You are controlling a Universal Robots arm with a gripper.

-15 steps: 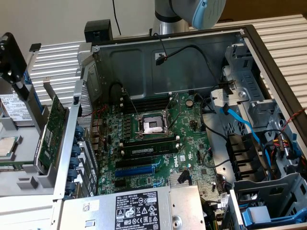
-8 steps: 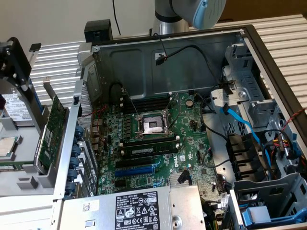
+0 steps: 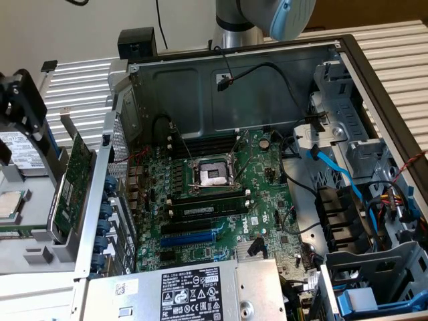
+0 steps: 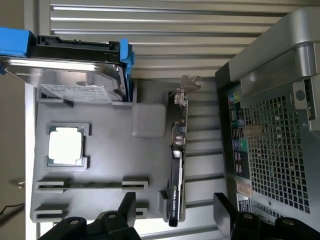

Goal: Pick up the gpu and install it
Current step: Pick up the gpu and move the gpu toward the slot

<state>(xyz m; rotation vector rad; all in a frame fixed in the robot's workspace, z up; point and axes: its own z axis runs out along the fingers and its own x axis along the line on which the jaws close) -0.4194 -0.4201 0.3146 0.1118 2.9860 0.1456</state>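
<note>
The gpu [image 4: 176,165] stands on its edge in a slot of the grey parts tray [image 4: 110,150], its black shroud facing the tray's middle and its silver bracket at the end near the hard drive. In the exterior view the gpu [image 3: 70,184] shows as a green card upright just outside the computer case, on the exterior view's left. My gripper [image 4: 174,202] hangs open above the card's end away from the bracket. One black finger [image 4: 127,210] is on each side of the card, and both are well apart from it. Nothing is held.
The tray also carries a hard drive in a blue caddy [image 4: 75,65] and a CPU chip [image 4: 66,145]. The open case's perforated wall [image 4: 270,145] stands close beside the gpu. Inside lie the green motherboard [image 3: 221,194], its blue slot [image 3: 190,237], cables and drive cages [image 3: 374,221].
</note>
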